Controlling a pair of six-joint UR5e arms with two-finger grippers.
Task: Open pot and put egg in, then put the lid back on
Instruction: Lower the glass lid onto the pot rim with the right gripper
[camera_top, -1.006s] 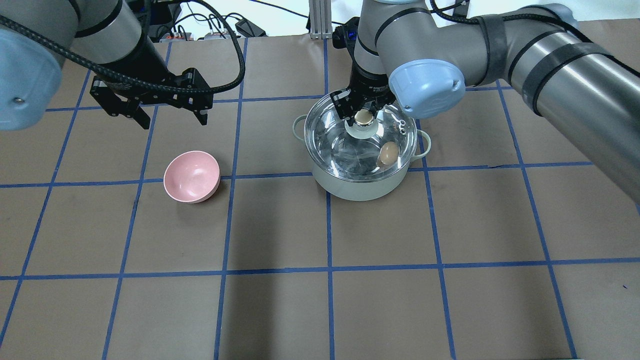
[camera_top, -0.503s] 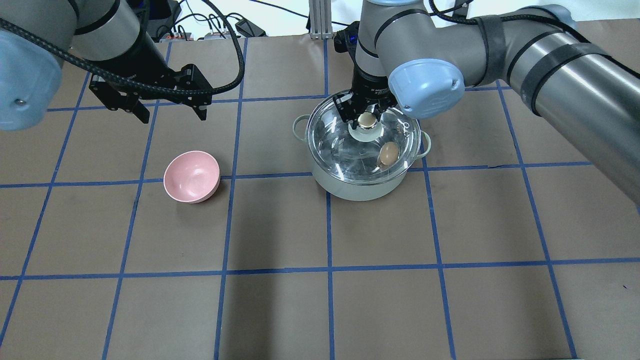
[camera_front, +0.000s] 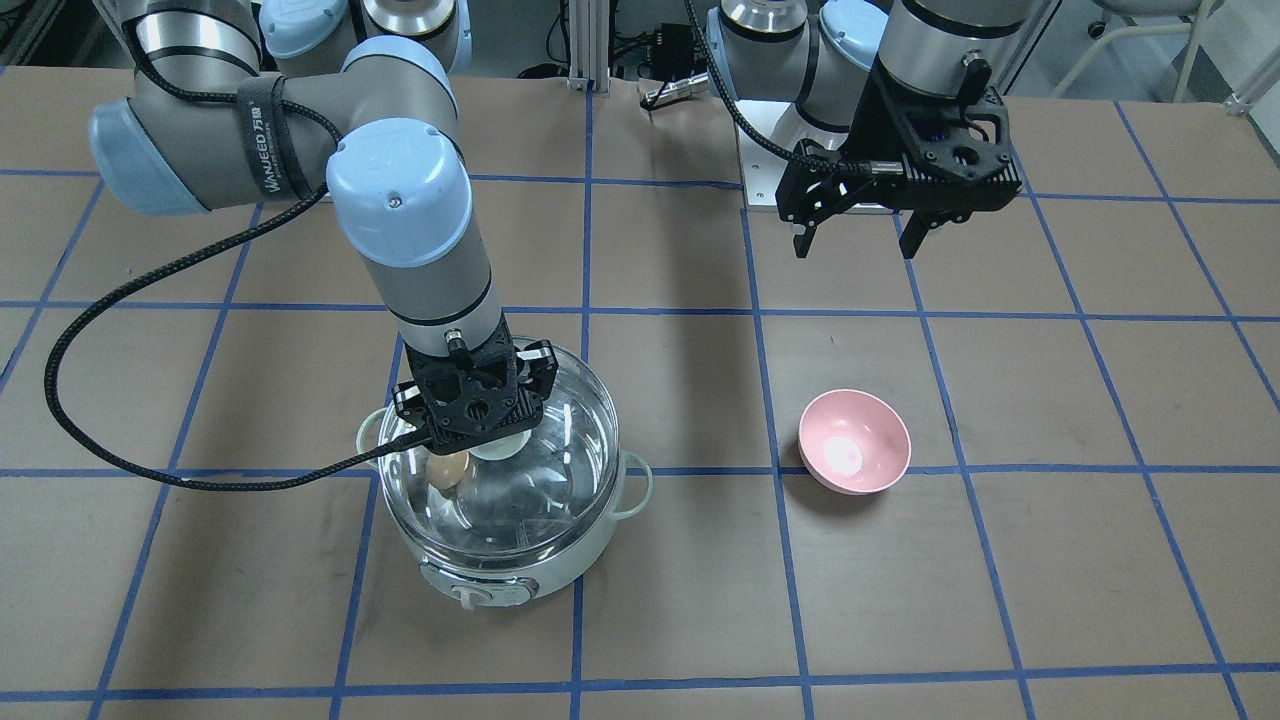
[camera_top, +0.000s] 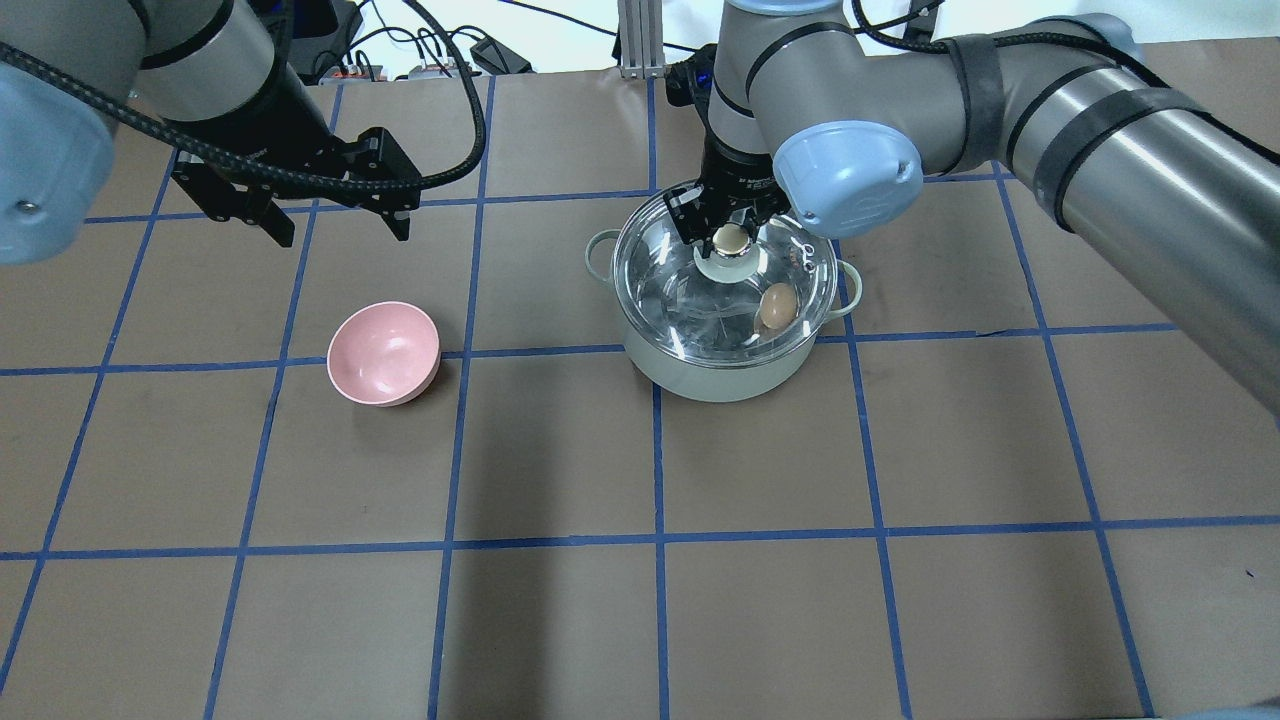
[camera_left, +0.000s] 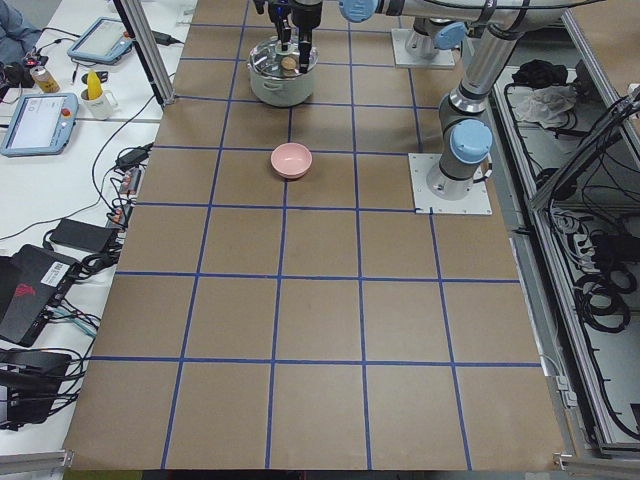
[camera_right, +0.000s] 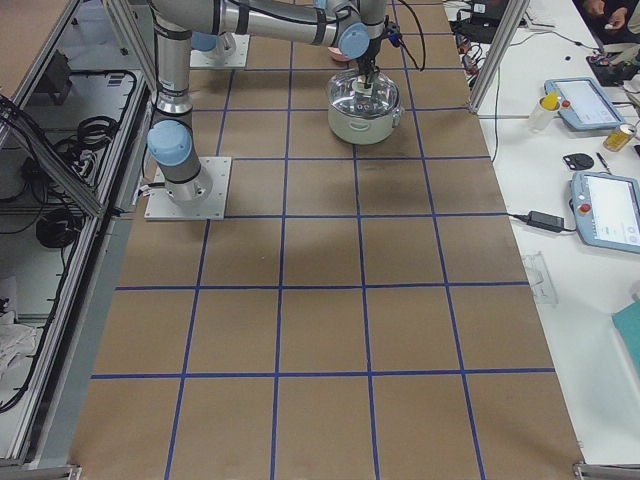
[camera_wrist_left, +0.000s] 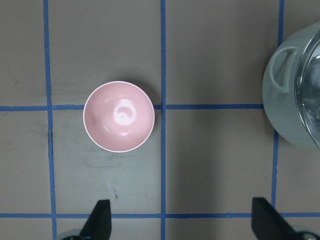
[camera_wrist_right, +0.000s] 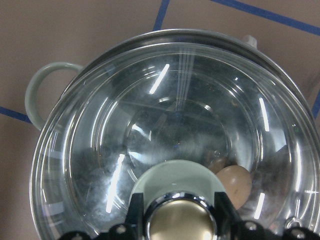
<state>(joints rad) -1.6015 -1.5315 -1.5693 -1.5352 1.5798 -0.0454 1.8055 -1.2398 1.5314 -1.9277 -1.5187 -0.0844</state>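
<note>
The pale mint-white pot (camera_top: 720, 380) stands right of centre. The clear glass lid (camera_top: 690, 300) lies over its rim. My right gripper (camera_top: 731, 238) is shut on the lid's cream knob from above. The wrist view shows its fingers (camera_wrist_right: 136, 216) tight against the knob (camera_wrist_right: 177, 222). The tan-brown egg (camera_top: 777, 306) lies inside the pot under the glass and also shows in the front view (camera_front: 448, 470) and the right wrist view (camera_wrist_right: 234, 184). My left gripper (camera_top: 340, 235) is open and empty, high above the table behind the pink bowl.
A small pink bowl (camera_top: 383, 352) sits empty left of the pot, also in the left wrist view (camera_wrist_left: 119, 116). The pot's loop handle (camera_wrist_left: 280, 65) shows at that view's right edge. Brown paper with blue tape lines covers the table.
The lid, held by my right gripper, has stayed in place on the pot. My left arm has stayed in place.
</note>
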